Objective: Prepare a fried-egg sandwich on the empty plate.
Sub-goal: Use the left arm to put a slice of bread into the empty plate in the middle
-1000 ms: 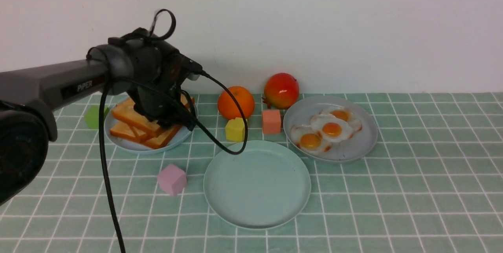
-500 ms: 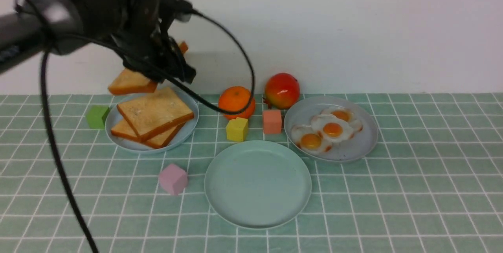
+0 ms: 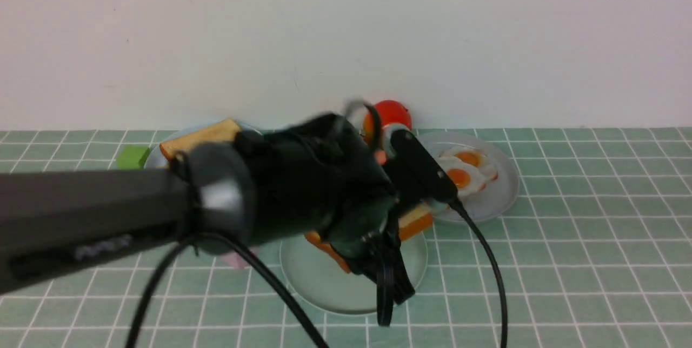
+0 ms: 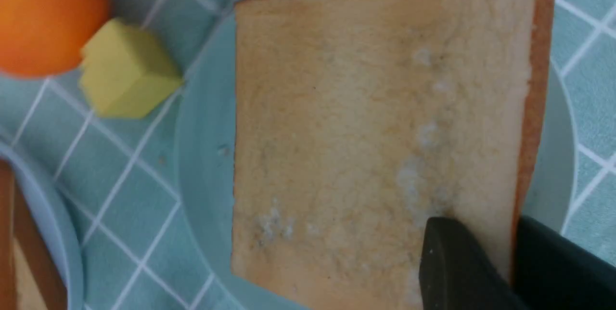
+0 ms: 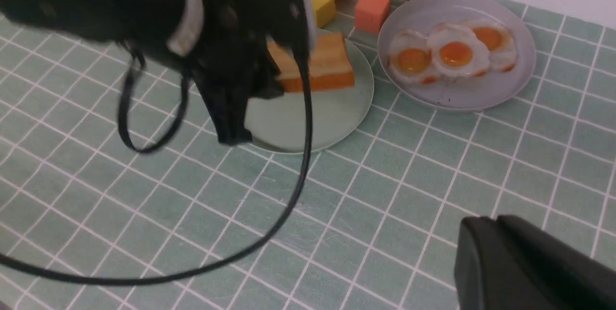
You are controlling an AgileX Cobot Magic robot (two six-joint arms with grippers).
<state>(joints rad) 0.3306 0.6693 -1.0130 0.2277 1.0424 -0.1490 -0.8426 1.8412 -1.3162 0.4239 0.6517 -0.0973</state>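
**Left arm masks the plate**

In the front view the blurred left arm hides the middle of the mint-green plate and all but two corners of the toast slice. Whether the slice touches the plate is unclear. The right gripper shows only as a dark tip cut off at the right wrist view's edge; its jaws cannot be judged.

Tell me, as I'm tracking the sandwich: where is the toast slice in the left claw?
In the front view the toast slice hangs mid-table, gripped by the left claw over the mint-green plate, with the fried-egg plate to its right.
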